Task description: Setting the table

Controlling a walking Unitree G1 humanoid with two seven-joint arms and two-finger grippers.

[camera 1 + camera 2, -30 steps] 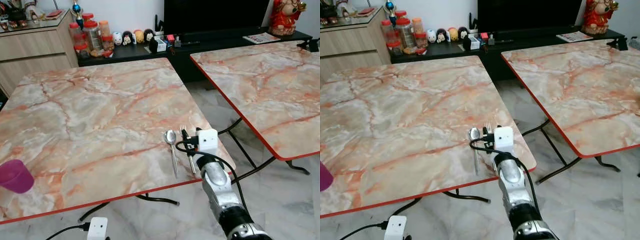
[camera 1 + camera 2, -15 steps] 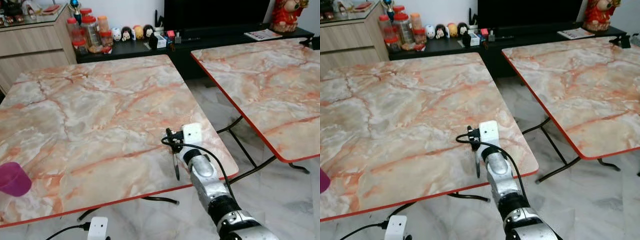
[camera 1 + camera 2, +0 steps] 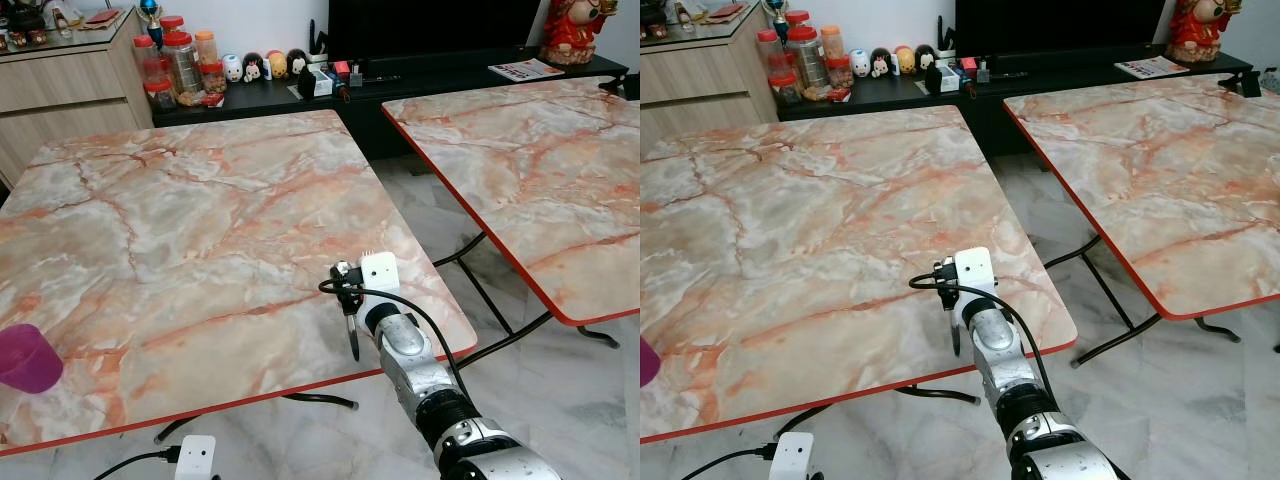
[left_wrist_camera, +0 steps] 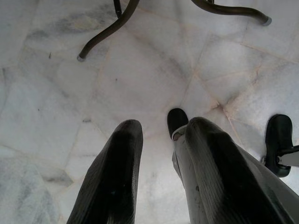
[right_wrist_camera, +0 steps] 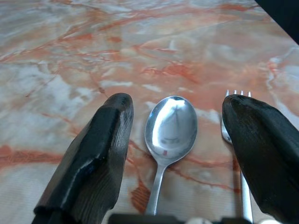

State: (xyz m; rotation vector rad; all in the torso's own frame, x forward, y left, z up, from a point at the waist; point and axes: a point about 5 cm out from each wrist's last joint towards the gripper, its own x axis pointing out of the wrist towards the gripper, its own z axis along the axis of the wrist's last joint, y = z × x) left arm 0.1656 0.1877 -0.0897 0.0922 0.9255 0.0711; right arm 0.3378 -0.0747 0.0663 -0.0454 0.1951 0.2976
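Steel spoon [image 5: 170, 128], right hand [image 5: 175, 140] wide, empty

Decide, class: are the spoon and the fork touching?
Apart. The right wrist view shows bare marble table between the spoon bowl and the fork tines, and between their handles, inside the open right gripper.

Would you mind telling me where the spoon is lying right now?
The spoon lies on the marble table near its front right corner, between the open fingers of the right gripper, with the fork just beside it.
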